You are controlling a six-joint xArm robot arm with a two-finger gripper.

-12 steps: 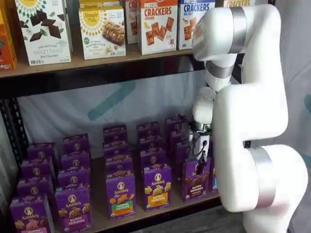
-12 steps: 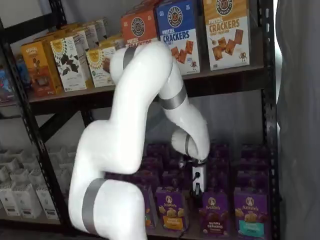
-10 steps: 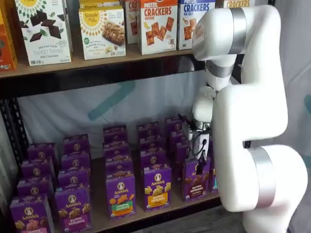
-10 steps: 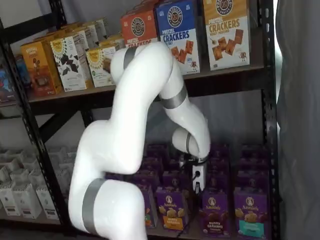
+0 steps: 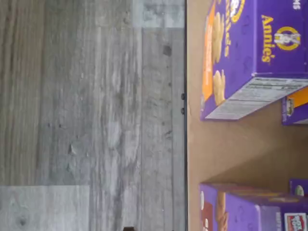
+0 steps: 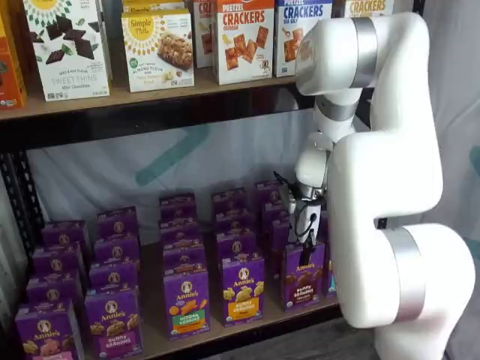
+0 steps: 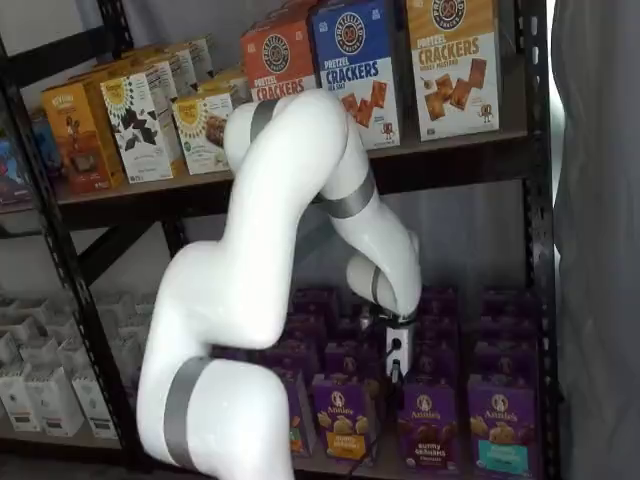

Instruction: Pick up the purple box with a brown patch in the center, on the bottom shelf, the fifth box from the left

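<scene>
The purple box (image 6: 304, 276) with a dark brown cookie picture stands upright at the front of the bottom shelf (image 6: 154, 339), and also shows in a shelf view (image 7: 425, 432). My gripper (image 6: 306, 244) hangs close by the box's top, a little to its left in a shelf view (image 7: 396, 376). Its black fingers are seen side-on, but they are open. The box stands on the board, not lifted. The wrist view shows the shelf's board (image 5: 226, 144) and its black front rail (image 5: 186, 120).
A purple carton with yellow crackers and an orange band (image 6: 242, 289) stands left of the box; it also shows in the wrist view (image 5: 250, 53). A teal-banded carton (image 7: 497, 425) stands to its right. More purple cartons fill the rows behind. My white arm (image 6: 390, 187) covers the shelf's right end.
My gripper has moved a little, staying at about the same height by the box's top. The box has stayed on the shelf.
</scene>
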